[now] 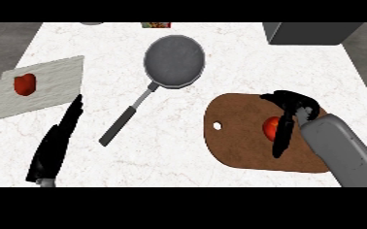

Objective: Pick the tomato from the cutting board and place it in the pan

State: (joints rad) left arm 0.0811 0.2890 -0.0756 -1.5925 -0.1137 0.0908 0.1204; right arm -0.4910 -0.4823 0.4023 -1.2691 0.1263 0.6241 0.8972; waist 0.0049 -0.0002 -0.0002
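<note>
Red tomato on brown cutting board – partly hidden, grey pan apart, handle toward viewer

No readable text, labels, numbers or signs anywhere

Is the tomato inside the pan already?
No, the tomato sits on the brown cutting board beside the right hand, and the pan holds nothing.

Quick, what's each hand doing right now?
Left hand: open, holding nothing.
Right hand: open beside the tomato on the cutting board.
</note>
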